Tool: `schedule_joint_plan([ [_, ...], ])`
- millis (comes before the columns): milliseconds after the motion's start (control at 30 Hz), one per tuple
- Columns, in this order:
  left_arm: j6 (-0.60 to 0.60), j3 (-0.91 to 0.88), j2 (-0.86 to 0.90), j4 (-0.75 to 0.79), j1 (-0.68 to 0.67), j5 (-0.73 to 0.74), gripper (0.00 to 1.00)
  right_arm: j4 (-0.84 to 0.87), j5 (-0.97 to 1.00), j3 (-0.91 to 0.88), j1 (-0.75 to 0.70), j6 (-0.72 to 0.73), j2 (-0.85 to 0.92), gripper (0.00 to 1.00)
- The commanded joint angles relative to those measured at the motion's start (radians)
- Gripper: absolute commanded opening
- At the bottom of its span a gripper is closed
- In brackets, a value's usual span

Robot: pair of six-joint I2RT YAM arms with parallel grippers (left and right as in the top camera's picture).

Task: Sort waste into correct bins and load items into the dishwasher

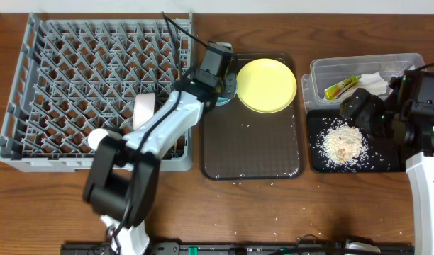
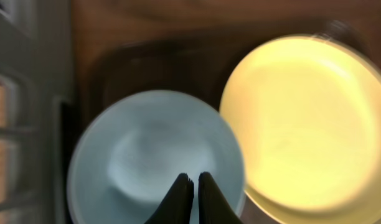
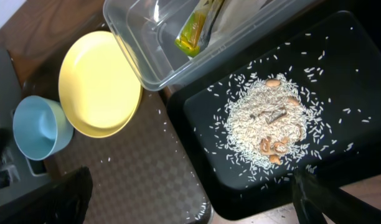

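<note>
Closest to my left wrist lens, the left pincer (image 2: 192, 186) sat closed above the light-blue bowl (image 2: 156, 155) at the serving tray's (image 1: 252, 149) far-left corner; the yellow plate (image 1: 266, 85) lay beside it; right of that tray, my right pincer (image 1: 360, 108) gaped over rice (image 1: 343, 142) in the black tray (image 1: 384, 161).
</note>
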Motion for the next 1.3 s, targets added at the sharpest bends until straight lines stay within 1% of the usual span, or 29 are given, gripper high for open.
schedule_joint_plan([
  [0,0.013,-0.015,0.063,0.031,0.002,0.012,0.07,-0.002,-0.001,0.005,-0.008,0.003,0.002,0.99],
  [167,0.013,-0.015,0.092,-0.019,-0.005,0.013,0.07,-0.002,-0.001,0.005,-0.008,0.003,0.002,0.99],
  [333,0.013,-0.015,0.092,-0.175,-0.050,0.047,0.08,-0.002,-0.001,0.005,-0.008,0.003,0.002,0.99],
  [433,0.013,-0.015,0.092,-0.262,-0.101,0.059,0.07,-0.002,-0.001,0.005,-0.008,0.003,0.002,0.99],
  [600,0.013,-0.011,0.091,-0.294,-0.197,0.165,0.08,-0.002,-0.001,0.005,-0.008,0.003,0.002,0.99],
  [833,-0.028,0.028,0.054,-0.304,-0.336,0.183,0.07,-0.002,-0.001,0.005,-0.008,0.003,0.002,0.99],
  [867,-0.029,0.036,0.038,-0.310,-0.351,0.172,0.08,-0.002,-0.001,0.005,-0.008,0.003,0.002,0.99],
  [900,-0.029,0.045,0.023,-0.315,-0.359,0.163,0.12,-0.002,-0.001,0.005,-0.008,0.003,0.002,0.99],
  [967,-0.029,0.064,-0.027,-0.335,-0.364,0.125,0.22,-0.002,-0.001,0.005,-0.008,0.003,0.002,0.99],
  [1033,-0.031,0.077,-0.085,-0.363,-0.356,0.056,0.31,-0.001,-0.001,0.005,-0.008,0.003,0.002,0.99],
  [1067,-0.037,0.077,-0.115,-0.375,-0.348,0.019,0.39,-0.002,-0.001,0.005,-0.008,0.003,0.002,0.99],
  [1167,-0.040,0.076,-0.183,-0.425,-0.305,-0.042,0.43,-0.002,-0.001,0.005,-0.008,0.003,0.002,0.99],
  [1267,-0.040,0.071,-0.187,-0.488,-0.250,-0.041,0.44,-0.002,-0.001,0.005,-0.008,0.003,0.002,0.99],
])
